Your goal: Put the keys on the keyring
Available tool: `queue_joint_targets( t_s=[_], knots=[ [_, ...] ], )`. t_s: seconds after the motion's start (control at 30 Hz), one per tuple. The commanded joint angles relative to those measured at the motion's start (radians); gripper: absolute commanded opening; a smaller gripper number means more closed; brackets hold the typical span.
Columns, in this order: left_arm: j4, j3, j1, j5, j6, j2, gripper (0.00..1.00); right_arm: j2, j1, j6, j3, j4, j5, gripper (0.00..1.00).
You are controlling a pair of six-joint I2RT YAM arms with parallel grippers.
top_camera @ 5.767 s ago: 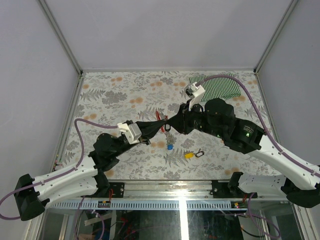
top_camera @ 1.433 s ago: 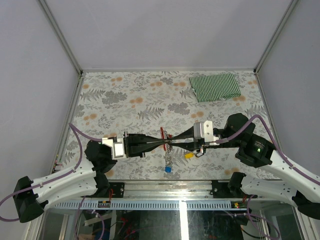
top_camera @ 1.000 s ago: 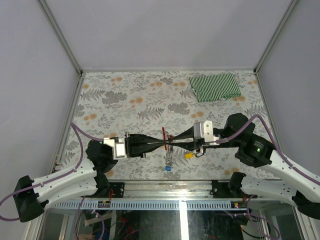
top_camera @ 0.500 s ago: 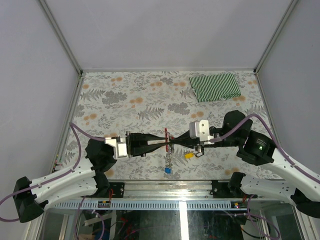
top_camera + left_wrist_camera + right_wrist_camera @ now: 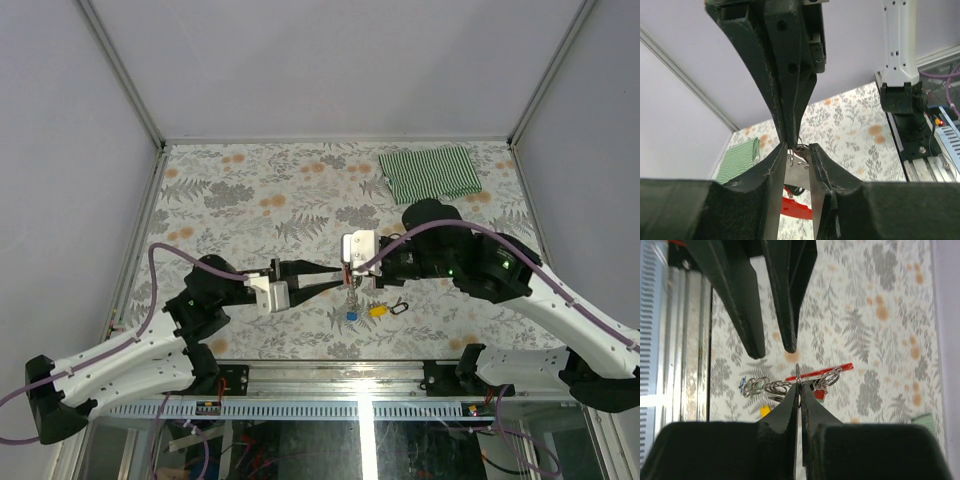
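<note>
Where the two arms meet over the near middle of the floral-patterned table (image 5: 250,200), the right gripper (image 5: 798,386) has its two black fingers pressed together on a thin metal ring that stands edge-on between the tips, so it grips the keyring by its chain. That keyring is a red curved plastic clip (image 5: 822,371) joined to a short silver-grey chain of metal rings (image 5: 771,387). In the right wrist view the clip lies just beyond the pinched ring, and the chain runs off to one side of the grip. At the chain's far end sits a tiny key with a blue plastic head (image 5: 352,316); from above, the chain and this blue key trail from the grip toward the near edge of the table. Whether the blue key touches the table I cannot tell. The left gripper (image 5: 797,146) faces the right one tip to tip, its jaws parted by a narrow gap and closed on nothing. The left wrist view shows the chain rings and part of the red clip through that gap, with the right gripper's shut fingers coming down to just above it. A second tiny key with a yellow plastic head (image 5: 378,310) lies on the table just to the right of the blue one, and a small black loop (image 5: 400,306) lies right beside it. A folded green-and-white striped cloth (image 5: 432,173) lies at the far right of the table, well apart from both grippers.
</note>
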State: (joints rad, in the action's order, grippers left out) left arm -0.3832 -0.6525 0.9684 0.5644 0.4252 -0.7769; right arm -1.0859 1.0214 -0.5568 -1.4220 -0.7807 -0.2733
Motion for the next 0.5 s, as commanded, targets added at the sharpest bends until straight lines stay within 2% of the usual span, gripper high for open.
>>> queue_joint_targets(
  t_s=[0.0, 0.2, 0.47],
  knots=[
    [0.099, -0.032, 0.003, -0.049, 0.062, -0.014, 0.26, -0.048, 0.005, -0.046, -0.093, -0.124, 0.127, 0.00],
    [0.046, -0.019, 0.004, -0.097, 0.019, -0.051, 0.27, -0.060, 0.005, -0.058, -0.114, -0.143, 0.138, 0.00],
    [-0.091, -0.021, 0.003, -0.046, -0.079, -0.145, 0.27, -0.057, 0.005, -0.063, -0.090, -0.113, 0.123, 0.00]
  ],
)
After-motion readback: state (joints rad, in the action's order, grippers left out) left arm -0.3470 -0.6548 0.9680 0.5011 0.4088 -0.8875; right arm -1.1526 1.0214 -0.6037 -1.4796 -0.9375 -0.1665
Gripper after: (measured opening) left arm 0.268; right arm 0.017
